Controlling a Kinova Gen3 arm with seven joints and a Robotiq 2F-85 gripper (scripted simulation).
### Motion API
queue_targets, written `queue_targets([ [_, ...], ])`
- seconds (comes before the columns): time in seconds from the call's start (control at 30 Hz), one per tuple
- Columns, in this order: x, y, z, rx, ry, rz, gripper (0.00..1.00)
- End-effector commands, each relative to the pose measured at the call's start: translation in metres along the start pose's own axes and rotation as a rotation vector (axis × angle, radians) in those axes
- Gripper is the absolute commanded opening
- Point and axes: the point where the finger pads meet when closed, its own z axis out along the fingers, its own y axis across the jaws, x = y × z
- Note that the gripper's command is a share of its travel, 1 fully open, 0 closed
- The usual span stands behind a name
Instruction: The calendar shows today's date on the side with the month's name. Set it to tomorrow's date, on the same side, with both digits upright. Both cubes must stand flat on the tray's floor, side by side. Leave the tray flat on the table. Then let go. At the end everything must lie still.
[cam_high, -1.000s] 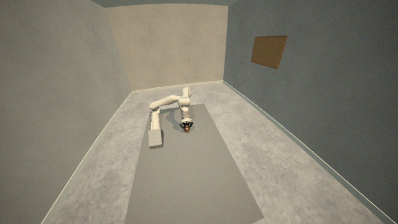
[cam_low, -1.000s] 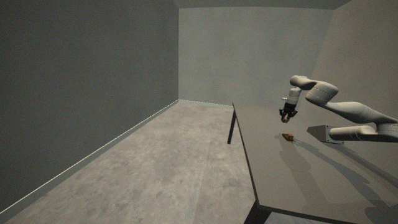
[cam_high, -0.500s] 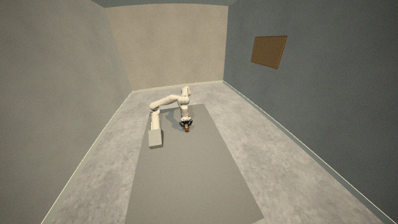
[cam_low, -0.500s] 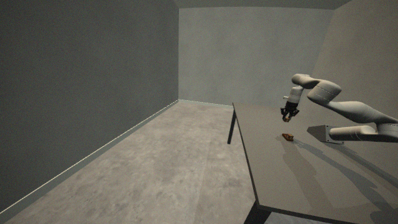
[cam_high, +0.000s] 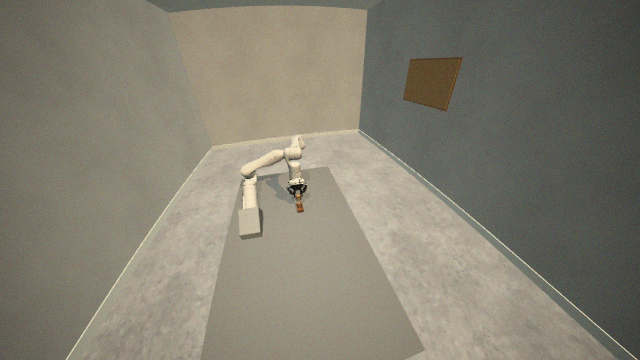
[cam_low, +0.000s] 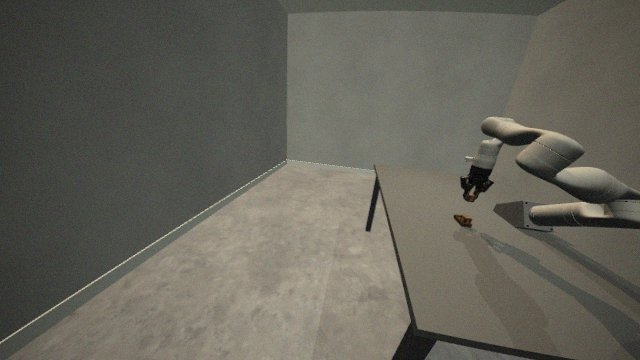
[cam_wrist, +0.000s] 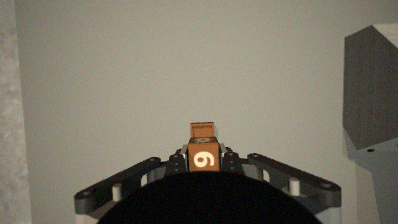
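My gripper (cam_wrist: 203, 152) is shut on an orange digit cube (cam_wrist: 204, 156) whose face towards the wrist camera shows a white 6 or 9. The cube hangs above the table. In the wrist view the orange tray (cam_wrist: 202, 130) lies on the table just beyond the cube; its contents are too small to read. In the top view the gripper (cam_high: 297, 192) hangs just behind the tray (cam_high: 299, 207). In the exterior view the gripper (cam_low: 471, 194) is above and slightly behind the tray (cam_low: 460, 222). I cannot make out the second cube.
The robot's grey base block (cam_high: 249, 222) stands on the table's left side and shows at the right edge of the wrist view (cam_wrist: 370, 95). The table's long edge (cam_low: 400, 255) runs well away from the tray. A brown board (cam_high: 432, 82) hangs on the wall.
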Motion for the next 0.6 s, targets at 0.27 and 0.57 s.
queue_targets([
  [0.27, -0.001, -0.001, 0.003, 0.001, 0.001, -0.003, 0.28],
  [0.57, -0.001, -0.001, 0.023, 0.000, 0.001, -0.003, 0.28],
])
